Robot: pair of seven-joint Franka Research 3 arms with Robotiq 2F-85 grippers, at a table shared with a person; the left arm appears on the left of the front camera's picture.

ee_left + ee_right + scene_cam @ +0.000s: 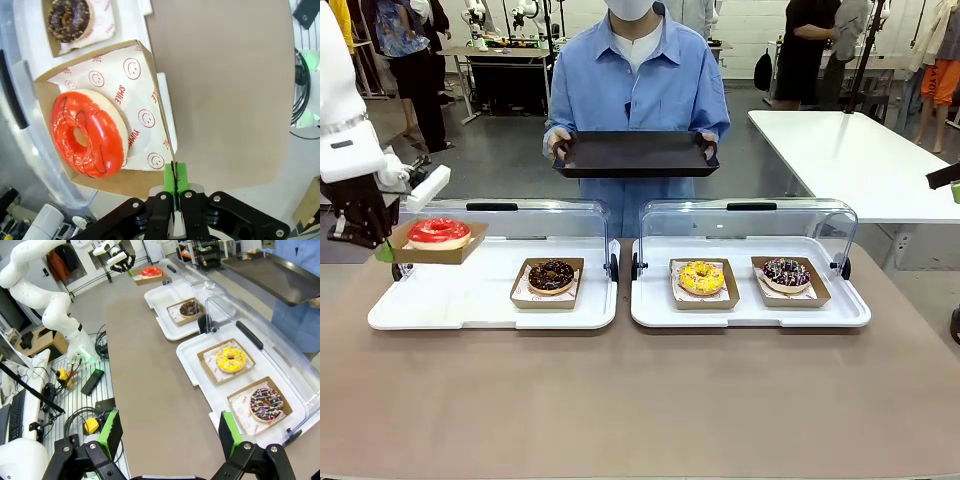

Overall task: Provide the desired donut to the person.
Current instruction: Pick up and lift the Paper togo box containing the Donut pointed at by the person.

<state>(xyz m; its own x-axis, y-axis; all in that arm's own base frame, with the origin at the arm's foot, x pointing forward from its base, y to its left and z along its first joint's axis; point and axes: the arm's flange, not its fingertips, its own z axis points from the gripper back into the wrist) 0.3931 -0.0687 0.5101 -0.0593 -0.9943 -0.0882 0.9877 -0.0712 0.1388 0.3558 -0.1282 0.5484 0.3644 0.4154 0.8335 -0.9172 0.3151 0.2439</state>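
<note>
At brown table (620, 400), left tool (175, 172) pinching red donut's carton (115, 184); right tool (170, 432) spread; white table (850, 150) behind.

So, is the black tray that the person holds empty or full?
Empty: the black tray shows a bare inside. The red donut sits in its box, pinched by the left gripper.

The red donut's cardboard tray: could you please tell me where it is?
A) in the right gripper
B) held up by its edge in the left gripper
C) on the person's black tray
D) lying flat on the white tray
B: the left gripper is shut on the cardboard tray rim, holding it above the white tray.
</note>
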